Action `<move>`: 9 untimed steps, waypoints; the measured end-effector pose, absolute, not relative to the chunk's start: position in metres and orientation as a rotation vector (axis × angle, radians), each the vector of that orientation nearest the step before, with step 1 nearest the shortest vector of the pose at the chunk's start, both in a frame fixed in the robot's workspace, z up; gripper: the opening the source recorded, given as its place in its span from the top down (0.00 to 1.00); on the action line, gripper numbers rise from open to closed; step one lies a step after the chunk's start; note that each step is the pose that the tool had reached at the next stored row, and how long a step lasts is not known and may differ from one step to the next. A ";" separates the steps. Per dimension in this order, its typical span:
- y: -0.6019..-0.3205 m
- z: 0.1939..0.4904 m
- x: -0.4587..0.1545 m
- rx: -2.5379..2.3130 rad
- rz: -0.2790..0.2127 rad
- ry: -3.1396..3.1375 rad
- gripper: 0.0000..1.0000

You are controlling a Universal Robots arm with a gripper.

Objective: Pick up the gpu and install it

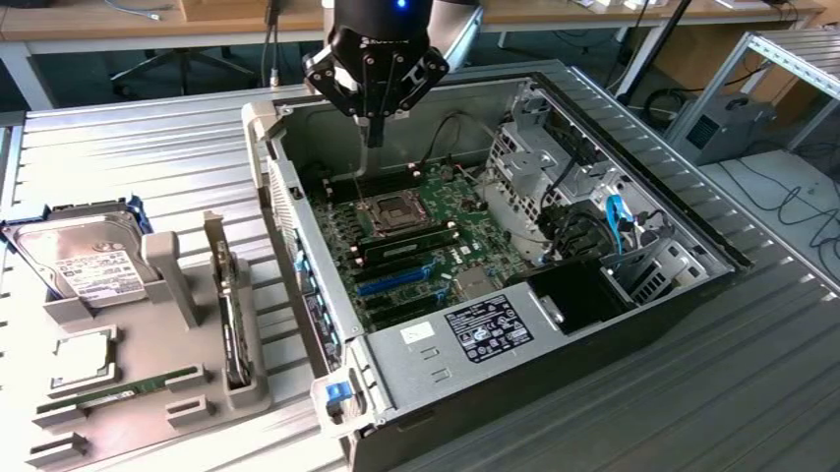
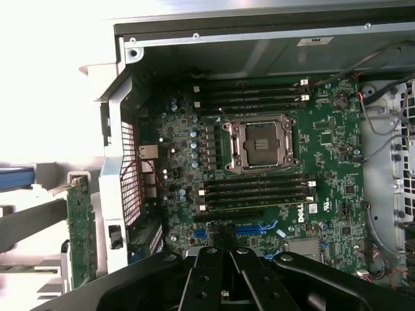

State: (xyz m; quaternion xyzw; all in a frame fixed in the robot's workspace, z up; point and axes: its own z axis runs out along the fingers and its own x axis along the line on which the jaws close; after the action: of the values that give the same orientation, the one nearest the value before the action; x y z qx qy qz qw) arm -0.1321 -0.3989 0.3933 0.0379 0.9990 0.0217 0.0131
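**Hand closed and empty over open case; gpu in rack**

The hand (image 1: 374,123) hangs above the open computer case (image 1: 282,187), over the motherboard (image 1: 434,221) near the processor socket (image 1: 393,211). Its fingers are pressed fully together and grip nothing. The gpu (image 1: 232,315) stands on edge in a slot of the grey holder (image 1: 164,265) on the counter (image 1: 145,147), just beside the case on the exterior view's left and well apart from the hand. A hard drive (image 1: 86,261) stands in the same holder, farther left.
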 end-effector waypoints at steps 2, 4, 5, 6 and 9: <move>-0.399 0.393 -0.132 0.118 0.068 3.112 0.89; -0.399 0.393 -0.133 0.118 0.068 3.113 0.89; -0.399 0.393 -0.133 0.118 0.068 3.112 0.89; -0.399 0.393 -0.133 0.118 0.068 3.113 0.89; -0.399 0.393 -0.134 0.118 0.068 3.113 0.89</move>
State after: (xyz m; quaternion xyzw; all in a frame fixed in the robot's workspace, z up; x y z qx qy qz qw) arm -0.1337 -0.3989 0.3933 0.0379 0.9990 0.0217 0.0130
